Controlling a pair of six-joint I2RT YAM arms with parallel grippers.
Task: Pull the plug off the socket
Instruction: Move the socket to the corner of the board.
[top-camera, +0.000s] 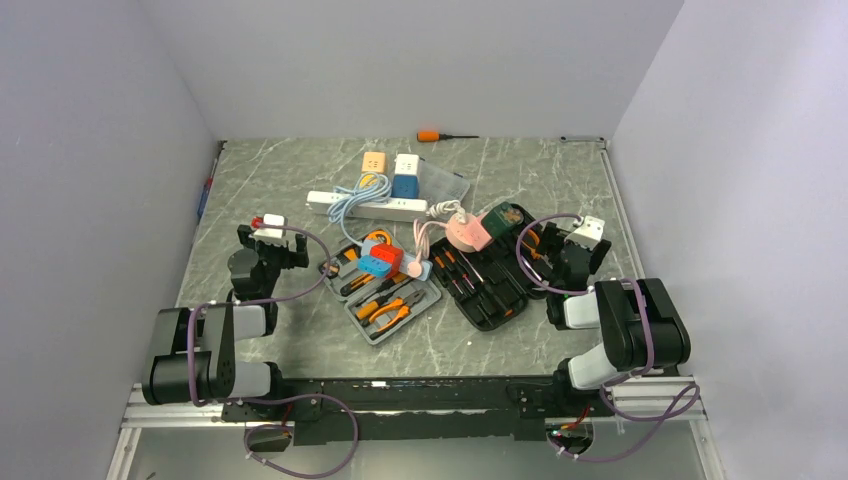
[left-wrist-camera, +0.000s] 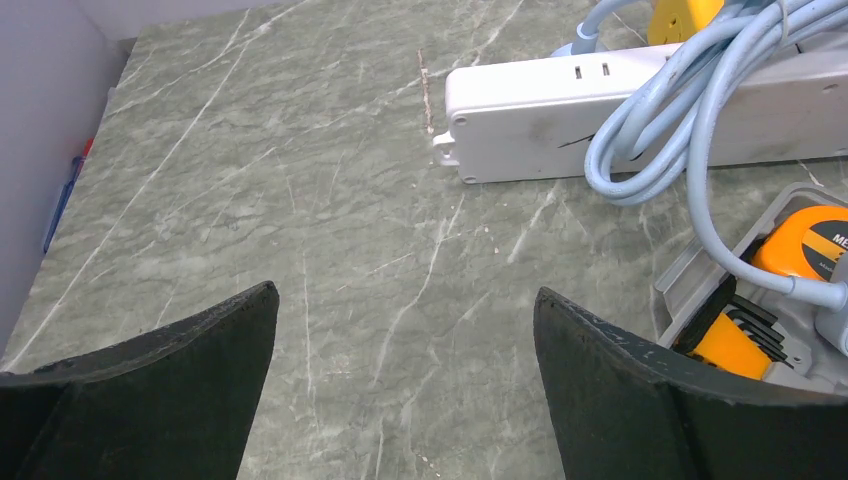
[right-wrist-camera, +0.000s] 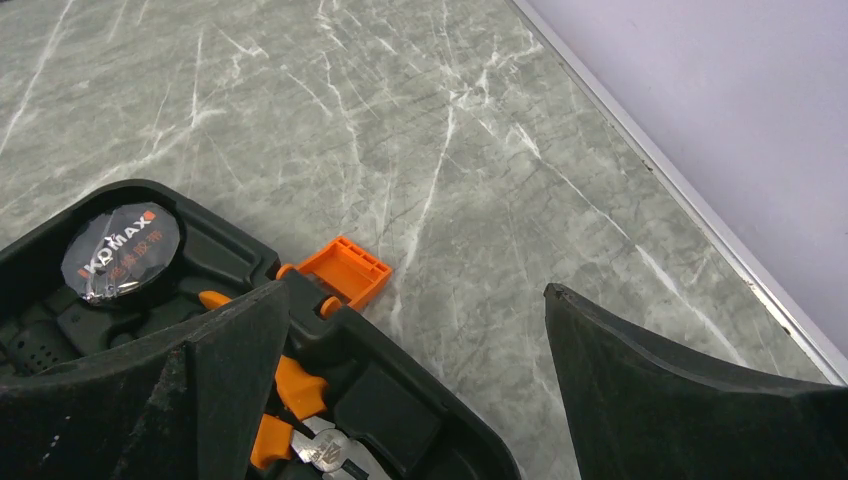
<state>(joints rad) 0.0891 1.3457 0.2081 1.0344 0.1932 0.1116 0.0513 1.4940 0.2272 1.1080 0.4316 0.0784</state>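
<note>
Reach not yet begun; both sets of jaws spread wide, holding nothing.
Left gripper (left-wrist-camera: 405, 295) is nearer the socket (left-wrist-camera: 620, 110), right gripper (right-wrist-camera: 415, 290) well apart from it; next, probably close on the blue cube plug (top-camera: 405, 180) touching it.

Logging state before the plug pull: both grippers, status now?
Left gripper: open, fingers holding nothing.
Right gripper: open, fingers holding nothing.

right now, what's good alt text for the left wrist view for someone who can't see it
A white power strip lies on a grey marble table with a pale blue cord looped over it. The left end effector hangs open in front, and a tool case with orange tools sits at the right edge.
</note>
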